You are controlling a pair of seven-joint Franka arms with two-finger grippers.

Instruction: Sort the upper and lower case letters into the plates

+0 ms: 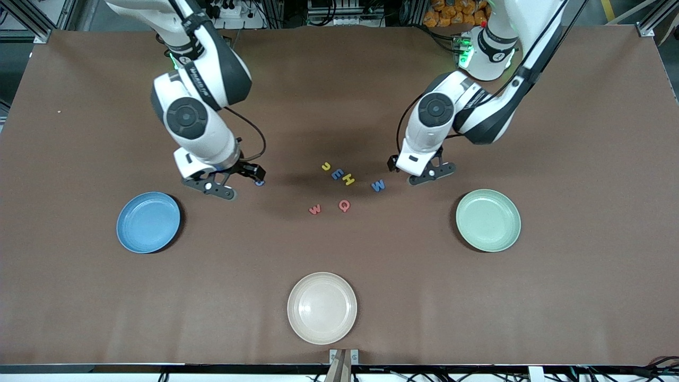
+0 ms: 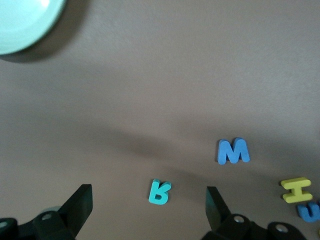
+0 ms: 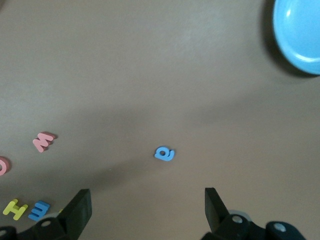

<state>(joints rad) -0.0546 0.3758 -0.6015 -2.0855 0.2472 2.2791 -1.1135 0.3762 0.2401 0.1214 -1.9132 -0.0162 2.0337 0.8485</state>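
Now my right end effector (image 1: 237, 182) hangs wide open over a small blue letter (image 3: 164, 153), above the blue plate (image 1: 148, 222) toward the right arm's edge of the bench (image 1: 339, 297). My left end effector (image 1: 424, 173) gapes wide over a teal letter (image 2: 159, 192), beside the blue M (image 2: 233, 151), near the mint plate (image 1: 488, 220). Other letters (image 1: 344, 205) lie mid-bench.

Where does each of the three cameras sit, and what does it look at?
Front: high across the table, facing both arms, three plates, scattered letters.
Left wrist: on the left arm, looking down past its open left pincer at the teal letter.
Right wrist: likewise, right pincer open over the small blue letter.
Shared: yellow H.
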